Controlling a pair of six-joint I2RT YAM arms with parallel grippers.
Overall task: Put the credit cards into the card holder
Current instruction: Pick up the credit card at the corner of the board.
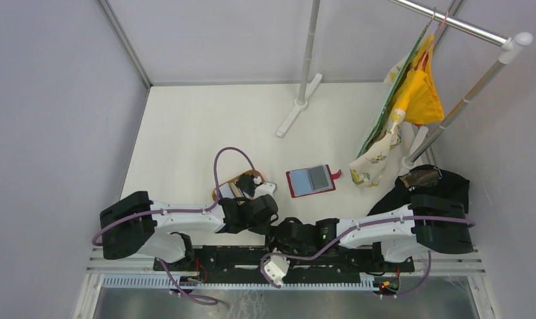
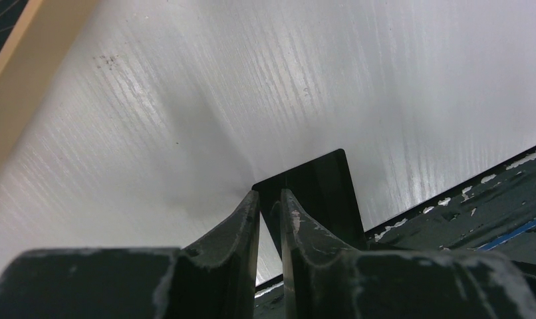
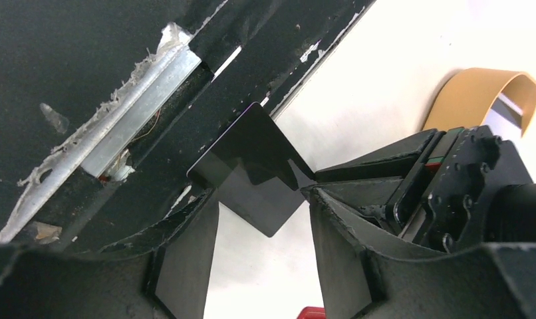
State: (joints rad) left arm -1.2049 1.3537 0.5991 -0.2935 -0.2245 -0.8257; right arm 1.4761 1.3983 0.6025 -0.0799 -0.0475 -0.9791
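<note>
My left gripper [image 2: 270, 196] is shut on a black credit card [image 2: 315, 189], pinching it by one corner just above the table's near edge. In the right wrist view the same card [image 3: 249, 166] hangs tilted, with its lower corner between the fingers of my open right gripper [image 3: 262, 199], which do not touch it. From above, the left gripper [image 1: 270, 219] and right gripper [image 1: 286, 232] meet tip to tip near the front rail. The red card holder [image 1: 310, 180] lies open on the table beyond them, grey-blue panel up. Other cards are hidden.
The oval tan wooden tray [image 1: 233, 183] lies partly under my left arm and shows in the right wrist view [image 3: 478, 90]. A white stand base [image 1: 298, 106], a rack with hanging cloths [image 1: 411, 100] and a black cloth [image 1: 445, 179] stand at the back right. A black rail [image 3: 119, 100] runs along the near edge.
</note>
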